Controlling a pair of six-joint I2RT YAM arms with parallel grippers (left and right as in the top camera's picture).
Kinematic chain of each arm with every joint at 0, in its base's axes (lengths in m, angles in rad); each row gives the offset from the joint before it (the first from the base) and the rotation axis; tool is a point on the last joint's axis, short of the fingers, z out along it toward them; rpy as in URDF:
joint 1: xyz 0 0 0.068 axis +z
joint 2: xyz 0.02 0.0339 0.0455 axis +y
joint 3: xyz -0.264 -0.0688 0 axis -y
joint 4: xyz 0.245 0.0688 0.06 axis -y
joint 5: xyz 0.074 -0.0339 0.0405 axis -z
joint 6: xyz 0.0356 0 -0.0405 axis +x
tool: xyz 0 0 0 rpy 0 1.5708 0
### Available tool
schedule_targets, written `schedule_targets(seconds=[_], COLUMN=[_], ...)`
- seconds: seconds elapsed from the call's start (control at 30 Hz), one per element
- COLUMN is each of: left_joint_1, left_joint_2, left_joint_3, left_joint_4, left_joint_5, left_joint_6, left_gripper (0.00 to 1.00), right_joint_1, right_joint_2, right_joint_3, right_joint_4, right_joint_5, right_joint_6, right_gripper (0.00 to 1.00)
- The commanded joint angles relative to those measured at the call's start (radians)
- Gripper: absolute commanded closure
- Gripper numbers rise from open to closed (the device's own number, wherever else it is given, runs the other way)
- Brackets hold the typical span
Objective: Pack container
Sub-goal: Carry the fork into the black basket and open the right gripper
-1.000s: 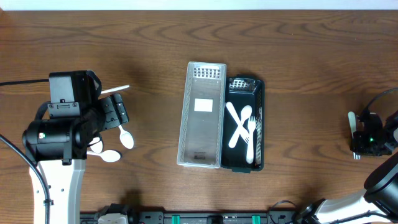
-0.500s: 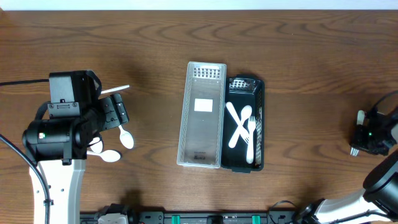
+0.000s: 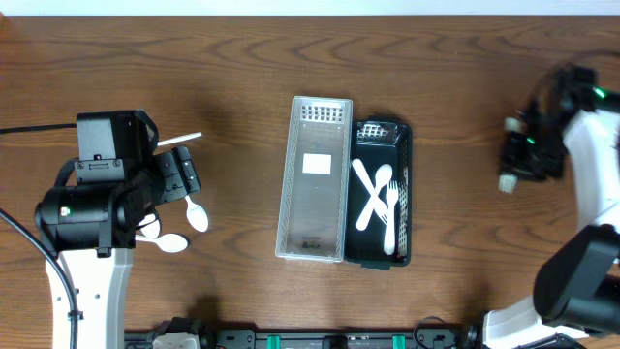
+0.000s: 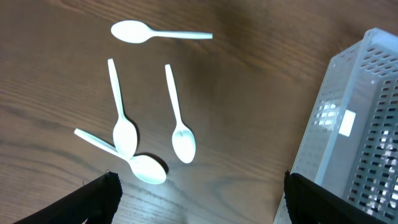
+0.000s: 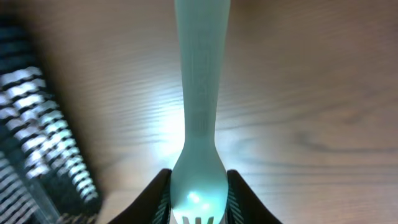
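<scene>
Swinging in from the table's right edge, the right gripper (image 3: 513, 165) stays clamped on a fork (image 5: 200, 93), now closer to the tray (image 3: 408, 194) of cutlery. The left gripper (image 4: 202, 199) hangs wide open above four loose spoons (image 4: 124, 134), empty. The fork looks bound for the tray.

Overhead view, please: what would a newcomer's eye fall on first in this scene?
The black container at mid-table stands out, with white cutlery crossed inside and a clear perforated basket close along its left side. Next come four white spoons scattered on the wood by the open left gripper. Far to the right, the right gripper is shut on a white fork.
</scene>
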Motion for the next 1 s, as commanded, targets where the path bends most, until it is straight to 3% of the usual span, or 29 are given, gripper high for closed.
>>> schedule_targets(seconds=[0.0, 0.13, 0.43, 0.77, 0.97], left_joint_1=[0.004, 0.004, 0.004, 0.004, 0.004], left_joint_2=[-0.008, -0.008, -0.008, -0.008, -0.008], left_joint_3=[0.009, 0.009, 0.009, 0.009, 0.009], left_joint_4=[-0.017, -0.016, -0.013, -0.013, -0.013], left_joint_5=[-0.012, -0.012, -0.012, -0.012, -0.012], left_joint_6=[0.017, 0.017, 0.016, 0.016, 0.016], left_gripper=[0.14, 0.14, 0.14, 0.14, 0.14], right_joint_1=[0.159, 0.329, 0.600, 0.677, 0.678], right_joint_2=[-0.023, -0.023, 0.019, 0.052, 0.052], right_joint_3=[0.133, 0.214, 0.172, -0.093, -0.228], right_joint_4=[-0.053, -0.063, -0.003, 0.149, 0.204], right_joint_5=[-0.039, -0.039, -0.025, -0.010, -0.013], right_joint_6=[0.109, 0.217, 0.357, 0.491, 0.494], right_gripper=[0.99, 0.99, 0.99, 0.99, 0.98])
